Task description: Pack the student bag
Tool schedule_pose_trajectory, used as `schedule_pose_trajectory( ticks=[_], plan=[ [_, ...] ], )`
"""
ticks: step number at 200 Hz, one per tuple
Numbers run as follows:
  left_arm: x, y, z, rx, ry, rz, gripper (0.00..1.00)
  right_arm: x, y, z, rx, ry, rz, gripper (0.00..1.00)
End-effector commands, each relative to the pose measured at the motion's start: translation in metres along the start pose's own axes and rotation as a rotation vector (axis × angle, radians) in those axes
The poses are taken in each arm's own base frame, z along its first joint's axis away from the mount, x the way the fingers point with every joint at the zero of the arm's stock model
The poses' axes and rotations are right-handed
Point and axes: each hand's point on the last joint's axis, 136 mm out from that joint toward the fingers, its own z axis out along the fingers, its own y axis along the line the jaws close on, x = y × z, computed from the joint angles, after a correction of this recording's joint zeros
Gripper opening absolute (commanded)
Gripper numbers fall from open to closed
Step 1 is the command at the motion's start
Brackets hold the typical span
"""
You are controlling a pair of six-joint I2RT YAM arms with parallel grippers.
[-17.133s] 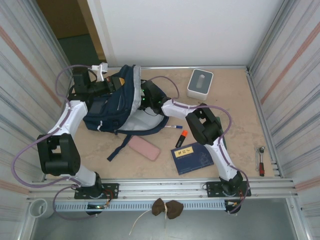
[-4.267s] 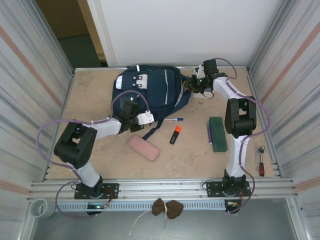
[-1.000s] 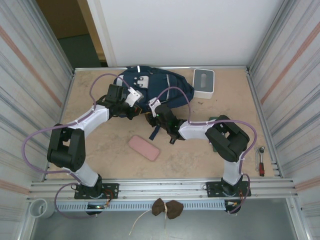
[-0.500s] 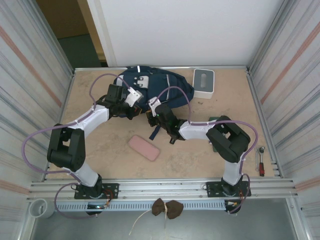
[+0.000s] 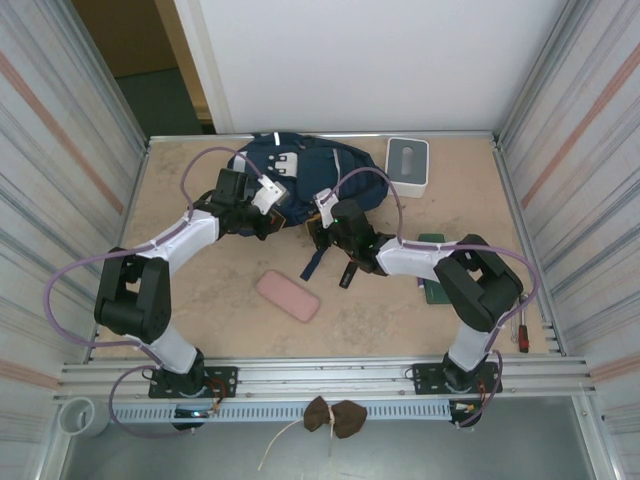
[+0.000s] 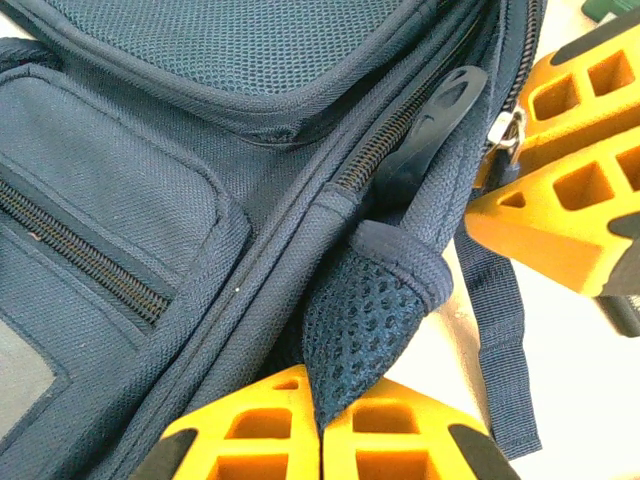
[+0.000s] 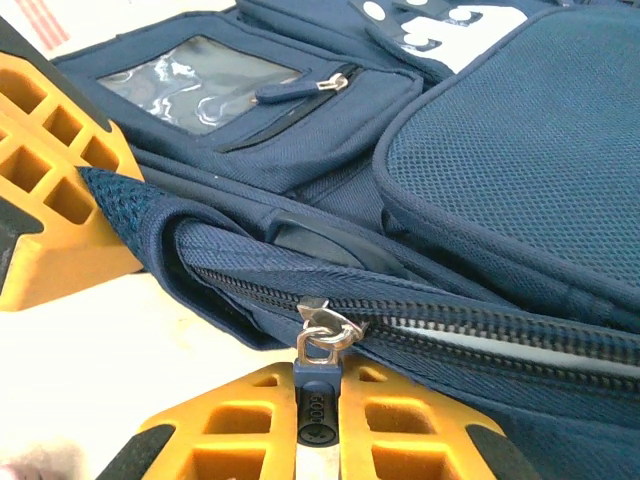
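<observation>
Shifted toward the right of the top view since half a second ago, the right pincer [image 5: 325, 215] is now found just below the lower edge of the student bag [image 5: 300, 170]. The bag's right side is no nearer to the white-grey box [image 5: 407, 166]. The bag is laid flat on the bench [image 5: 200, 290], in the upper middle of that view.

In the right wrist view the right pincer [image 7: 318, 420] is seen clenched on the black zip tab [image 7: 316, 405] at bottom centre. The metal slider [image 7: 325, 335] sits just above the fingertips, and a pale strip is visible between the zip tracks to its right. The tab is presumably held so that the slider can be drawn along the track.

At the bottom of the left wrist view, the left pincer [image 6: 322, 415] is clamped on the mesh corner [image 6: 360, 320] of the bag. This grip is judged to be an anchor, so that the fabric is held taut against the other arm's pull. Both pincers are set at the bag's lower edge, touching it and near each other.
</observation>
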Motion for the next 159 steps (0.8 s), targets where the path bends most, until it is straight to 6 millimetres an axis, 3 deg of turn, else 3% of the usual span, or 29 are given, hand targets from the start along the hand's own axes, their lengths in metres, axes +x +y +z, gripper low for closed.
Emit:
schedule_pose_trajectory(
  ticks=[1, 27, 54, 109, 159],
  plan=[
    [-0.026, 0.000, -0.016, -0.011, -0.094, 0.064, 0.00, 0.001, -0.025, -0.015, 0.050, 0.030, 0.048, 0.00],
    [-0.022, 0.007, -0.015, -0.037, -0.079, 0.071, 0.00, 0.010, -0.045, -0.028, 0.050, 0.082, 0.098, 0.00],
    [-0.020, 0.008, -0.015, -0.038, -0.075, 0.076, 0.00, 0.013, -0.054, -0.037, -0.032, 0.113, 0.174, 0.01],
    [-0.024, -0.006, -0.013, 0.017, -0.097, 0.096, 0.00, 0.004, -0.049, -0.027, -0.088, 0.113, 0.195, 0.10],
    [-0.024, -0.011, -0.012, 0.029, -0.096, 0.103, 0.00, 0.003, -0.060, -0.024, -0.024, 0.112, 0.212, 0.22]
  ],
)
